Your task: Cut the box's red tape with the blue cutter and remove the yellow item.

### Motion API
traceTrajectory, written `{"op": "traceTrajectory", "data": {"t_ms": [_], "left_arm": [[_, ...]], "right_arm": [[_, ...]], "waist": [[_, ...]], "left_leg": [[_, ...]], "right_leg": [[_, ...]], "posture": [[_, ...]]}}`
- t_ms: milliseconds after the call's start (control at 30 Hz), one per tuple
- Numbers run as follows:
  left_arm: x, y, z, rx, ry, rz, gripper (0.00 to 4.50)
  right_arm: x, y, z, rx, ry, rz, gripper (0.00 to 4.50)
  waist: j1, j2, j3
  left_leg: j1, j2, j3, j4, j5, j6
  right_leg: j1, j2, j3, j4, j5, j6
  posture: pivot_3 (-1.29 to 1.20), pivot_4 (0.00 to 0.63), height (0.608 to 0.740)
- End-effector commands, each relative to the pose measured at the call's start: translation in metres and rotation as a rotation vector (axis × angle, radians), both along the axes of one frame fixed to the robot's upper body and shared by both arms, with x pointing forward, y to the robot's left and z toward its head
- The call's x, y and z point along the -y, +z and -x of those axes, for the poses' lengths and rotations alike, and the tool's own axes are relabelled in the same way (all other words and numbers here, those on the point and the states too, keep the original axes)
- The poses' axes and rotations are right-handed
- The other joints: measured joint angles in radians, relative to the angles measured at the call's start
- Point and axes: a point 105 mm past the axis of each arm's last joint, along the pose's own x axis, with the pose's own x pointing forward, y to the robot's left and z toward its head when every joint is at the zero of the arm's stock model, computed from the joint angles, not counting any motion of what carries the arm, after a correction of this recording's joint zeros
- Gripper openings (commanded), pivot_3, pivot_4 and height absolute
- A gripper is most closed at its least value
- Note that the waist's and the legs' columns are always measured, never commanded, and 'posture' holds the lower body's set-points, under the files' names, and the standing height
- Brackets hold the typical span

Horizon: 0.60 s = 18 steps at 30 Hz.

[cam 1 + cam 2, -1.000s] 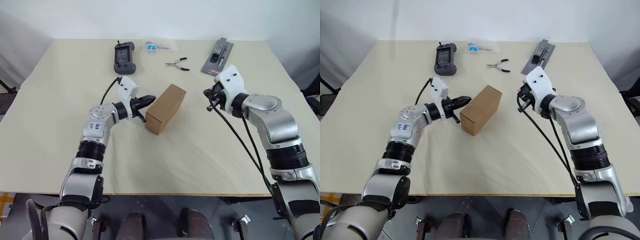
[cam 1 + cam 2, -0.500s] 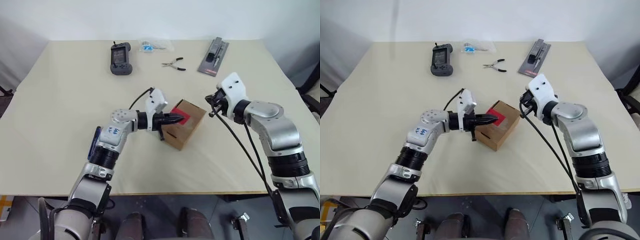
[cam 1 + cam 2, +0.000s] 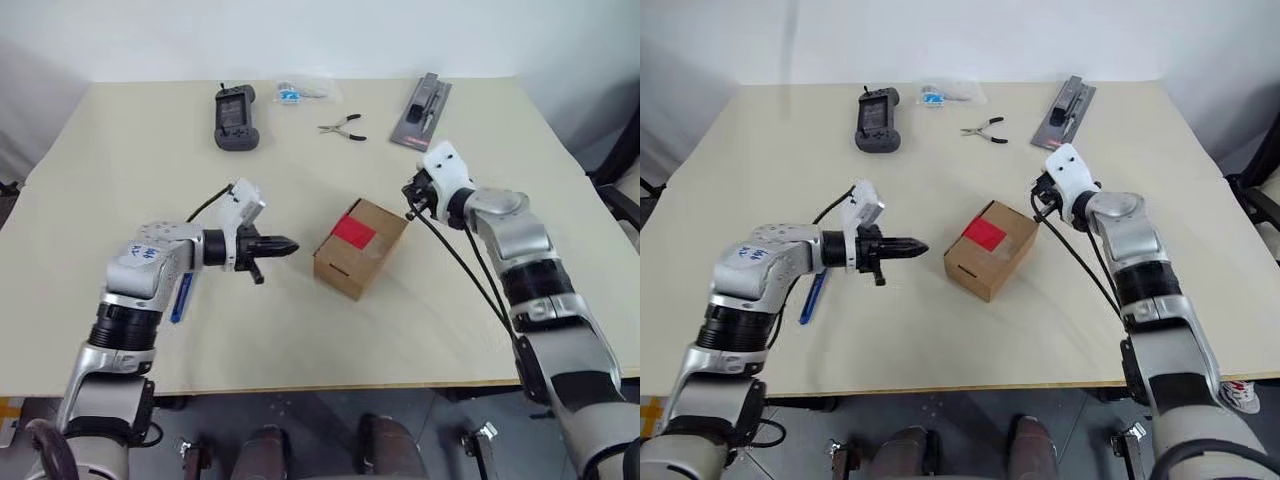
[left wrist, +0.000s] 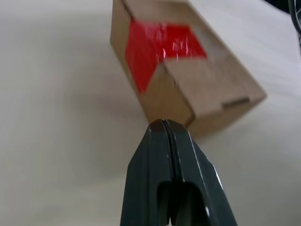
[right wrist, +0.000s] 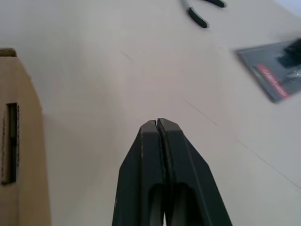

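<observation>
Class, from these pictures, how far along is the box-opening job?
Done: the box lies with its red tape facing up, uncut. In hand: nothing; the left gripper and right gripper are shut and empty. Left: pick up the blue cutter lying beside the left arm, slit the tape, remove the yellow item.

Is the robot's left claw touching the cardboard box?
Apart. In the left eye view, bare table shows between the left gripper and the box.
</observation>
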Motion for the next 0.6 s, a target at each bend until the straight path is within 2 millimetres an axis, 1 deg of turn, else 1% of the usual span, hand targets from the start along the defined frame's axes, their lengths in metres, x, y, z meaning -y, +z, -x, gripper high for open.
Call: {"op": "traceTrajectory", "data": {"t_ms": [33, 100, 167, 233, 367, 500, 600], "left_arm": [[0.025, -0.002, 0.02, -0.064, -0.135, -0.005, 0.0], [0.031, -0.008, 0.024, -0.093, -0.161, -0.028, 0.0], [0.041, -0.015, 0.029, -0.128, -0.207, -0.048, 0.0], [0.049, -0.02, 0.029, -0.139, -0.215, -0.058, 0.0], [0.051, -0.026, 0.007, -0.07, -0.144, -0.078, 0.0], [0.051, -0.024, -0.021, 0.012, -0.059, -0.076, 0.0], [0.052, -0.025, -0.03, 0.035, -0.057, -0.081, 0.0]], "right_arm": [[-0.011, 0.002, 0.0, -0.012, 0.094, 0.053, 0.04], [-0.012, -0.001, 0.001, -0.034, 0.12, 0.075, 0.04], [-0.013, -0.007, 0.004, -0.083, 0.151, 0.109, 0.04], [-0.011, -0.009, 0.006, -0.114, 0.158, 0.115, 0.04], [-0.008, -0.009, 0.016, -0.132, 0.19, 0.106, 0.04], [-0.001, -0.016, 0.046, -0.204, 0.237, 0.122, 0.04], [0.002, -0.022, 0.07, -0.244, 0.255, 0.14, 0.04]], "waist": [[0.0, 0.0, 0.0], [-0.002, 0.0, 0.0], [-0.004, 0.0, 0.0], [-0.003, 0.0, 0.0], [-0.001, 0.0, 0.0], [0.011, 0.0, 0.0], [0.016, 0.0, 0.0]], "left_leg": [[0.0, 0.0, 0.0, 0.0, 0.0, 0.0], [0.0, 0.0, 0.0, 0.0, 0.0, 0.0], [0.0, 0.0, 0.0, 0.0, 0.0, 0.0], [0.0, 0.0, 0.0, 0.0, 0.0, 0.0], [0.0, 0.0, 0.0, 0.001, 0.0, 0.0], [0.0, 0.0, 0.0, 0.001, 0.0, 0.0], [0.0, 0.0, 0.001, 0.002, 0.0, 0.0]], "right_leg": [[0.0, 0.0, 0.0, 0.0, 0.0, 0.0], [0.0, 0.0, 0.0, 0.0, 0.0, 0.0], [0.0, 0.0, 0.0, 0.0, 0.0, 0.0], [0.0, 0.0, 0.0, 0.0, 0.0, 0.0], [0.0, 0.0, 0.001, 0.0, 0.0, 0.0], [0.0, 0.0, 0.0, 0.001, 0.0, 0.0], [0.0, 0.0, 0.0, 0.0, 0.0, 0.0]], "posture": [[0.0, 0.15, 0.74], [0.0, 0.15, 0.74], [0.0, 0.15, 0.74], [0.0, 0.15, 0.74], [0.0, 0.15, 0.74], [0.0, 0.15, 0.74], [0.0, 0.15, 0.74]]}}
